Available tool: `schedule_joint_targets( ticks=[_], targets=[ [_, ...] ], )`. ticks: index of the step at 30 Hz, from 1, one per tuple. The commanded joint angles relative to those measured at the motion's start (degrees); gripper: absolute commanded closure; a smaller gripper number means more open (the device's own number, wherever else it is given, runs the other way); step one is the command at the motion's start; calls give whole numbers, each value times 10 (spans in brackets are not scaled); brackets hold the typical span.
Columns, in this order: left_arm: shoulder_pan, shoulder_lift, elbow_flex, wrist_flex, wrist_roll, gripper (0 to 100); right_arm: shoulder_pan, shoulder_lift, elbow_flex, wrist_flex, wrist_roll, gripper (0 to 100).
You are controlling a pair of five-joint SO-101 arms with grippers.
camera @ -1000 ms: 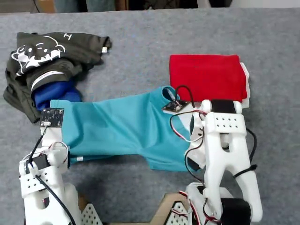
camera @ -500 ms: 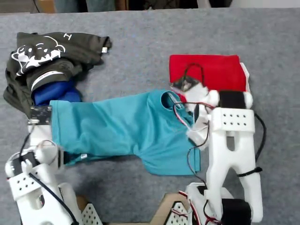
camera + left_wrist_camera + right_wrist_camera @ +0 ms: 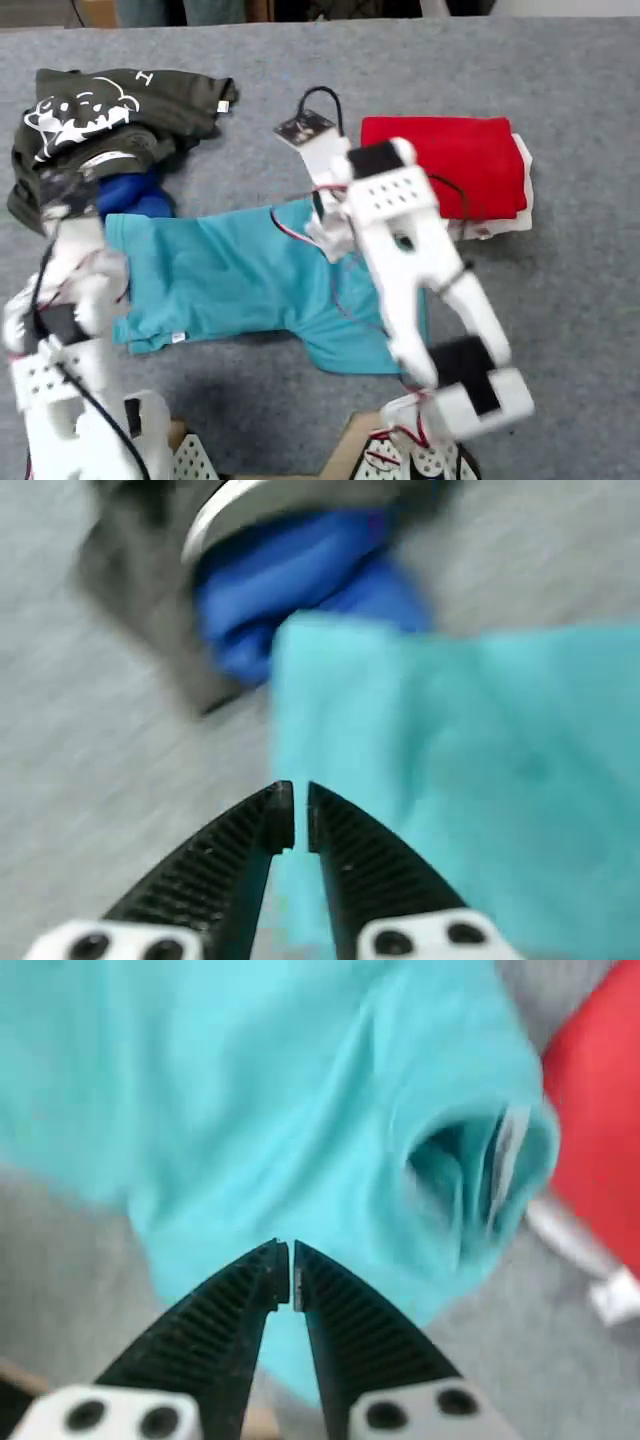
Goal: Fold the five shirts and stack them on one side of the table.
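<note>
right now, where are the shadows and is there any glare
High view: soft, even light, no glare on the grey table; a thin shadow runs along the near edge of the teal shirt. Right wrist view: its neck opening is shaded inside. Left wrist view: folds of the blue shirt hold soft shadows.

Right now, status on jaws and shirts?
Both jaws shut, over the teal T-shirt lying flat. Red folded shirt on white one. Dark printed shirt and blue shirt heaped, unfolded.

Robot lab: wired arm [image 3: 410, 240] at felt-covered table [image 3: 580, 80].
</note>
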Motion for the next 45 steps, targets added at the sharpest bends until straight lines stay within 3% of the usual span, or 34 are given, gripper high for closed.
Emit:
schedule_joint_targets(
  ticks=[1,3,7,13,16,21,28,33,36,40,45],
  targets=[
    [51,90,43,-194,95,973,32,103,-106,-36,-11,985],
    [51,165,63,-280,134,970,48,171,-171,-33,-11,985],
    [0,302,57,-363,158,971,97,285,-315,-3,-11,985],
    [-65,365,27,-374,156,971,163,400,-538,78,-9,985],
    [-65,365,27,-372,156,971,161,436,-650,149,-8,985],
    [-71,363,18,-369,156,971,154,449,-715,153,-9,985],
    [-65,262,-113,-184,156,970,154,350,-656,154,-11,985],
    [-47,278,-273,-162,156,956,151,252,-556,153,-6,984],
    [-24,389,-378,-132,129,874,140,222,-527,152,22,984],
    [-46,598,-560,-25,128,753,128,208,-506,152,36,984],
    [-84,869,-845,121,127,751,128,209,-500,152,33,984]
  ],
)
